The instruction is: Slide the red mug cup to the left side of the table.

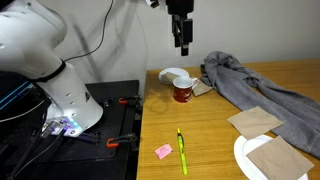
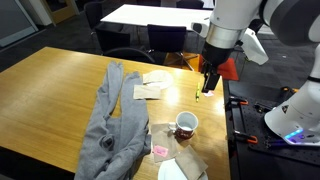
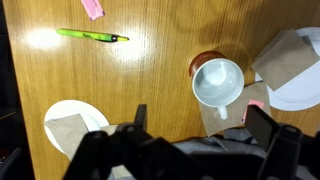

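The red mug cup stands upright on the wooden table, next to a grey cloth. It also shows in an exterior view. In the wrist view I look down into its white inside, with the white handle pointing toward the cloth. My gripper hangs well above the mug, open and empty, and shows in both exterior views. In the wrist view its two fingers spread wide over the cloth's edge, just below the mug.
A grey cloth lies beside the mug. A small white plate sits behind it. A green pen and a pink packet lie nearer the front. A white plate holds a brown napkin. The black robot platform borders the table.
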Tool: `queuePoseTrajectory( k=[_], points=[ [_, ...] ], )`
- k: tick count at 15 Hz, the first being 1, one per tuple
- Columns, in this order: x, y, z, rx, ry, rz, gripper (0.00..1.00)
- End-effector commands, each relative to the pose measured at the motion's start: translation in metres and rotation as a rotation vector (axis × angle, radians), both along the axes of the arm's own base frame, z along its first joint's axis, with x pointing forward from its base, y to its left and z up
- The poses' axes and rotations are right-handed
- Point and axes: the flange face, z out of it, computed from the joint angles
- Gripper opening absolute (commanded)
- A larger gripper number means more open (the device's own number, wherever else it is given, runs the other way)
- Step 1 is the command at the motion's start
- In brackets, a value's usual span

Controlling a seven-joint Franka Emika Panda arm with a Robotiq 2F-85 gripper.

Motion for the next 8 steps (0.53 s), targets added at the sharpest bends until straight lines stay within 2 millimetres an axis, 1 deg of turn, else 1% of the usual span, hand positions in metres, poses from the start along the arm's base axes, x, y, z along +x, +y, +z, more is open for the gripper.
queuePoseTrajectory(
  k=[1,5,6,8],
  points=[
    [-0.0133,-0.011,0.0147,0.014,-0.015,-0.059,1.0],
    [-0.0176,-0.0175,0.0175,0.022,-0.04,-0.054,1.0],
    [-0.009,-0.0136,0.015,0.007,-0.031,-0.034,1.0],
    [-0.0111,-0.0145,0.0155,0.007,-0.033,-0.036,1.0]
  ],
)
